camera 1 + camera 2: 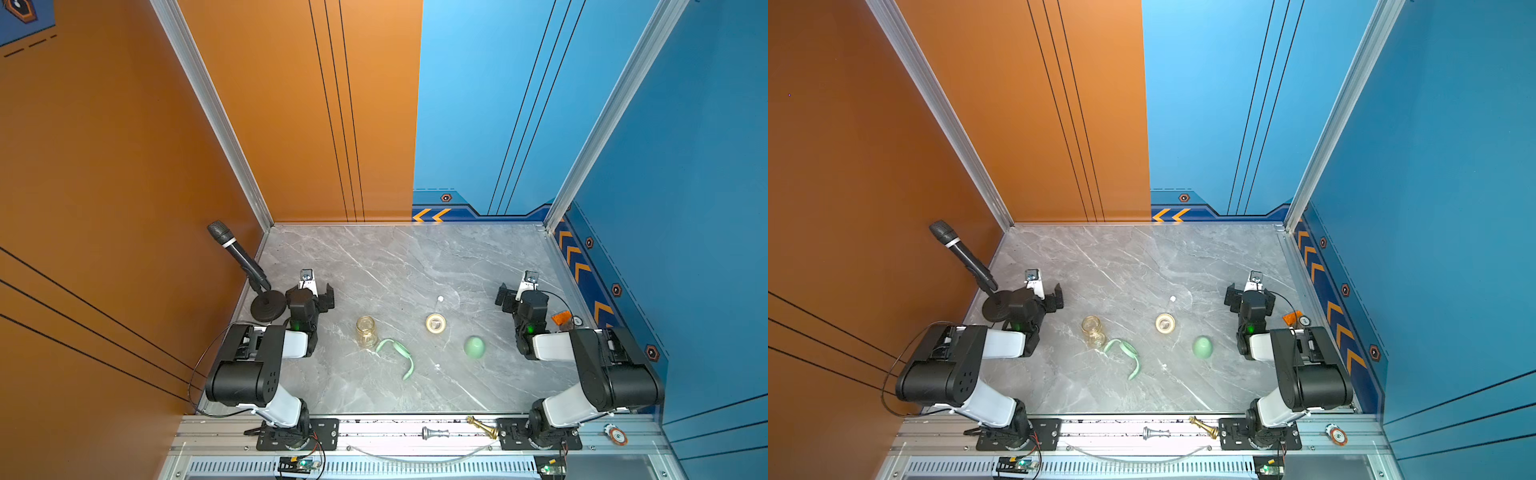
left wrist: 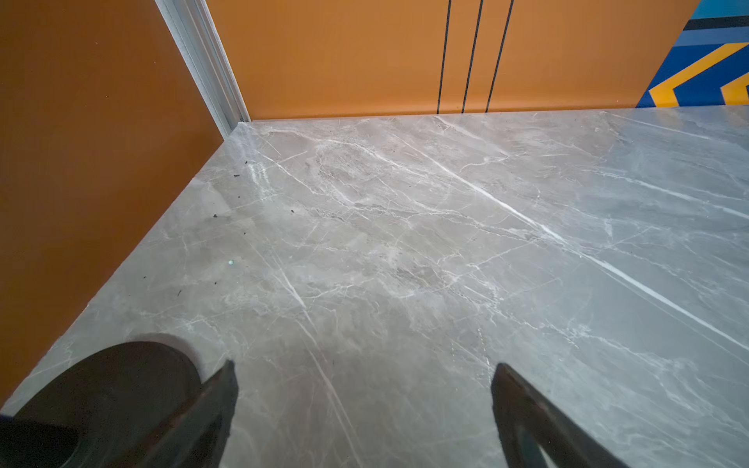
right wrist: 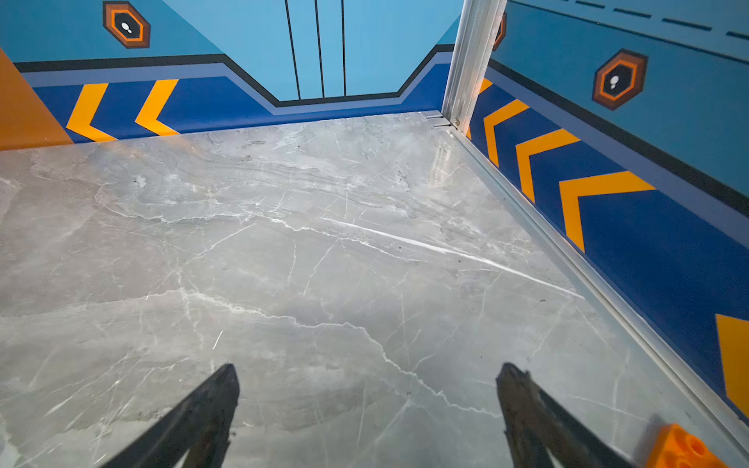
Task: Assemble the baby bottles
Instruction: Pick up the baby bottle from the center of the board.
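left gripper [image 2: 364,366] fingers stand wide apart over bare table [image 2: 405,243], gripping nothing; one finger [image 2: 219,401] sits just beside the mic base [image 2: 109,397]. right gripper [image 3: 367,366] is equally wide and empty, with an orange block [image 3: 681,449] near one finger. neither wrist view shows a bottle part; both top views show them all, lying separate between the arms. the bottle [image 1: 365,331] is nearest the left gripper but apart from it. the ring [image 1: 397,355] lies just beside the bottle. the collar [image 1: 435,323] is mid-table, and the cap [image 1: 475,347] is nearer the right arm, clear of its fingers.
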Controlling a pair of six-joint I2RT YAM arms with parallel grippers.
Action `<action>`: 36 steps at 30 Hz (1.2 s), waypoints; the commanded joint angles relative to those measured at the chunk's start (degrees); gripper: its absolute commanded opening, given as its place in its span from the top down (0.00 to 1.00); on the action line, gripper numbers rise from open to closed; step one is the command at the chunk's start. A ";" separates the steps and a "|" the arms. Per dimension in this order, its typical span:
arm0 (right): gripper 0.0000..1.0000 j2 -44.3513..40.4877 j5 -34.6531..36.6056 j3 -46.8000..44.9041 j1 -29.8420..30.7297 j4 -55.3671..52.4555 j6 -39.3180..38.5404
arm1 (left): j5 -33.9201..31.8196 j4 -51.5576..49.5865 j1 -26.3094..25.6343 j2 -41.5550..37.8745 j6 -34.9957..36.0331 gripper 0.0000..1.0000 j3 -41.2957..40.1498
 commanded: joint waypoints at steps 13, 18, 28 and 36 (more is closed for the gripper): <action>0.00 -0.40 -0.81 0.80 -0.13 -1.29 -0.71 | 0.79 -0.53 -0.11 -0.20 -0.51 0.03 -0.24; 0.00 -0.39 -0.88 0.79 -0.10 -1.31 -0.67 | 0.80 -0.47 -0.11 -0.21 -0.46 0.03 -0.26; 0.00 -12.30 11.11 7.04 4.04 -19.39 -0.93 | -8.51 -5.85 -7.79 -11.02 5.30 0.03 -1.27; 0.00 -29.14 -10.09 37.36 9.14 -81.46 20.67 | -9.53 -52.85 -23.58 -39.32 -17.07 0.03 21.79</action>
